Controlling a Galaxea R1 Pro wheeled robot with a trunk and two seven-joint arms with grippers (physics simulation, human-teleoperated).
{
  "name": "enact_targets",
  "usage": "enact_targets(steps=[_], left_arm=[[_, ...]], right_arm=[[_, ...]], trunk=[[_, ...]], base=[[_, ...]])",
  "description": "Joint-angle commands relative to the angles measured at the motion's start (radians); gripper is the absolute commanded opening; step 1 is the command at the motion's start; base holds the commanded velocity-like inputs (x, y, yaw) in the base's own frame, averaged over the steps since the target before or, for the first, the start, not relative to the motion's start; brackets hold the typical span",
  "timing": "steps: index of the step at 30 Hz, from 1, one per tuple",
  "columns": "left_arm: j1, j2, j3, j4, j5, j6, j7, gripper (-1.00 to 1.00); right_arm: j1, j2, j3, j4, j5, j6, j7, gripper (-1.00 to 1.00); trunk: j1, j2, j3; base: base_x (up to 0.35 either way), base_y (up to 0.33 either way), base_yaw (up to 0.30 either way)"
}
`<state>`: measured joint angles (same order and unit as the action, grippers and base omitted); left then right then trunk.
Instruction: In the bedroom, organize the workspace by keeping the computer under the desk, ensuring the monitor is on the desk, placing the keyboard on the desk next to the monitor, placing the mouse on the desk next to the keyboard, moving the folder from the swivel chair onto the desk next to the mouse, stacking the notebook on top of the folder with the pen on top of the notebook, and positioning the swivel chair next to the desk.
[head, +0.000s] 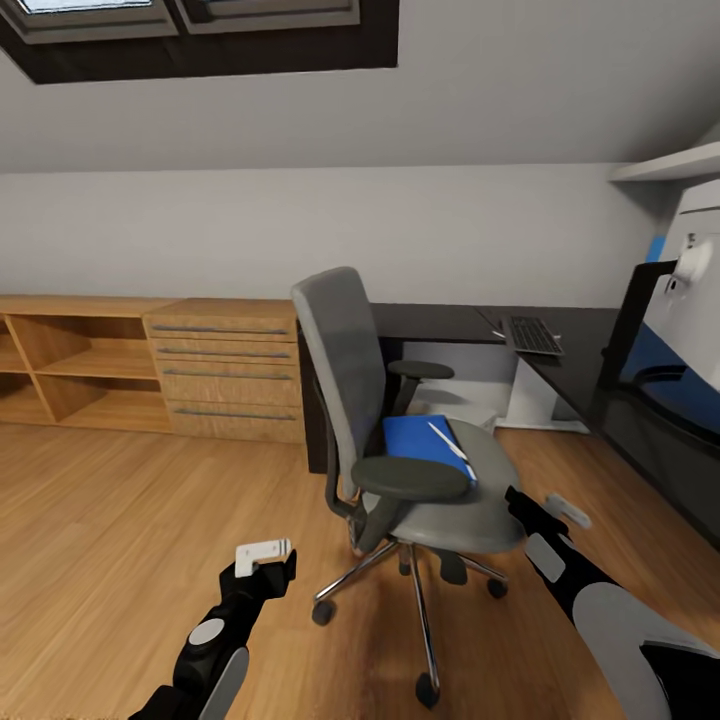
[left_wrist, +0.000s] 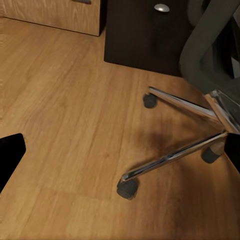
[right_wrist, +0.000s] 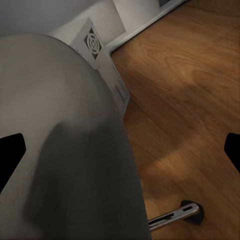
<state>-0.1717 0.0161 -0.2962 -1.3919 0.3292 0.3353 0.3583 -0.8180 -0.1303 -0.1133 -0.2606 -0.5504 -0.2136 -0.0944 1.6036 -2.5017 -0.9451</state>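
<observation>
Our right gripper (head: 545, 508) hovers just beside the front edge of the seat of the grey upholstered swivel chair (head: 345, 370) with its black armrests and chrome star base; both finger tips sit at the far edges of the right wrist view, so it stands wide open and holds nothing. Our left gripper (head: 265, 562) hangs low over the wooden plank floor (head: 120, 520) beside the chair's casters, its fingers likewise spread and empty in the left wrist view.

On the seat lies the flat bright blue folder (head: 420, 442), with the slim white pen (head: 448, 440) resting on its cover toward the seat's right edge. Beyond the chair, the slim dark keyboard (head: 535, 335) sits on the glossy black bench (head: 440, 322) near its inner corner, and the edge of the wide black monitor (head: 650, 350) stands on the bench's right wing. A wooden drawer chest (head: 225, 368) lines the wall to the left.

We judge the folder step to be in hand: the next move calls for bringing the right gripper up over the seat and closing on the folder's near edge without tipping the pen off.
</observation>
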Motion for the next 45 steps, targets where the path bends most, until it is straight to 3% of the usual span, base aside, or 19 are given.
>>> enact_targets(steps=[1,18,34,45], left_arm=[[-0.001,0.002,-0.003,-0.001,0.010,0.002,0.010,1.00],[-0.001,0.002,-0.001,0.010,0.010,0.002,0.010,1.00],[-0.001,0.002,-0.001,0.025,0.010,0.002,0.011,1.00],[-0.001,0.004,0.000,0.025,0.010,0.001,0.013,1.00]], right_arm=[[0.000,0.001,0.007,0.049,-0.016,-0.003,-0.001,1.00],[0.000,0.000,0.008,0.049,-0.016,-0.003,-0.001,1.00],[0.000,-0.002,0.007,0.049,-0.016,-0.003,-0.001,1.00],[0.000,0.000,0.009,0.049,-0.016,-0.004,0.001,1.00]], trunk=[[0.000,0.000,-0.001],[0.000,0.000,-0.001],[0.000,0.000,-0.001],[-0.007,0.009,0.033]], base=[[0.000,0.000,0.163],[0.000,0.000,0.188],[0.000,0.000,-0.099],[0.000,0.000,-0.006]])
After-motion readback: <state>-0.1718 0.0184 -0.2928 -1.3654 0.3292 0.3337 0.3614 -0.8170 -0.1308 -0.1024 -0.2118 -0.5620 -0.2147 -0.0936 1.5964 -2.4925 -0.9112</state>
